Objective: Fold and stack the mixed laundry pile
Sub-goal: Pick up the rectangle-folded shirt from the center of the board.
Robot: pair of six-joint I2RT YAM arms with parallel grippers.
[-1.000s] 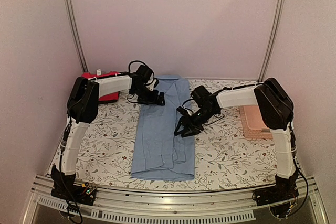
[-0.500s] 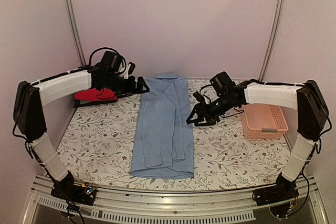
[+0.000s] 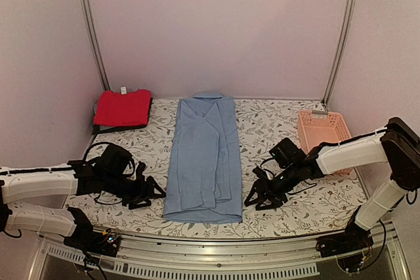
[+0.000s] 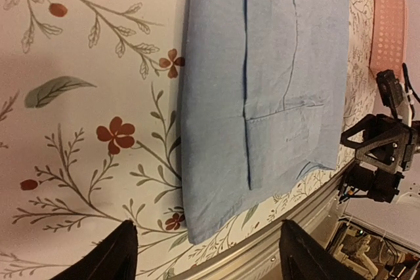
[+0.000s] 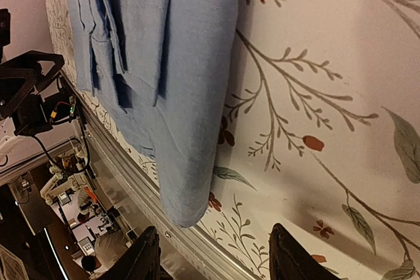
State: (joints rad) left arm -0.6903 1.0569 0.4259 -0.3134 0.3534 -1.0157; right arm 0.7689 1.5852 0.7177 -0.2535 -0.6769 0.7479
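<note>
The shirt is plain light blue, its seams a shade darker. The garment at the far left is bright red, with a small white tag at its far edge. The basket is salmon pink. The cloth on the worktop is creamy white, printed with thin grey-brown branches, grey-green leaves and small dark red flowers. The left arm and right arm are white with black joints. The left fingers and right fingers are black. The walls are pale pinkish lilac.
</note>
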